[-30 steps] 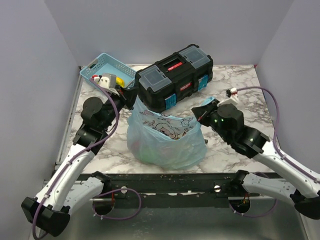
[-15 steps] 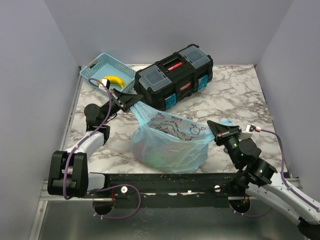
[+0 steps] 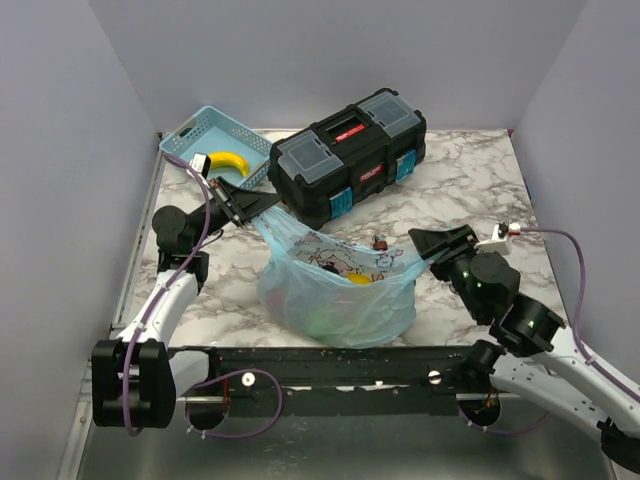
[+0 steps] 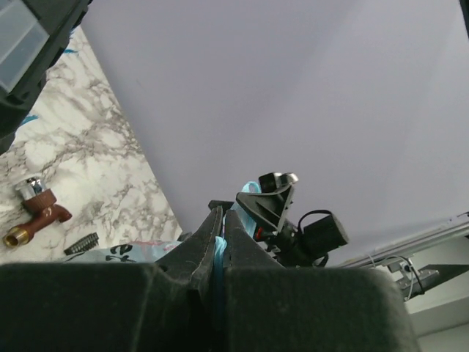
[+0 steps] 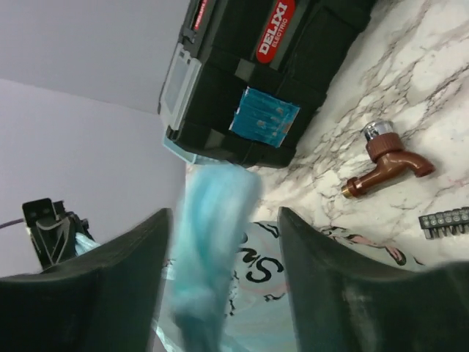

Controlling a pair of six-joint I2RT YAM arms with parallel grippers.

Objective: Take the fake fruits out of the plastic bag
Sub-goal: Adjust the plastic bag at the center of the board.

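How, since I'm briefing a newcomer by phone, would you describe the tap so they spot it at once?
Find the black toolbox at the back of the table. On the marble between it and the blue bag lies the tap. It is brown with a silver cap and brass end, unlike the flat dark toothed strip beside it.

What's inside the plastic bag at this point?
In the open mouth of the plastic bag, one yellow-orange fruit shows. Lower down, greenish and reddish shapes show faintly through the film. The crinkled film hides how many fruits lie there.
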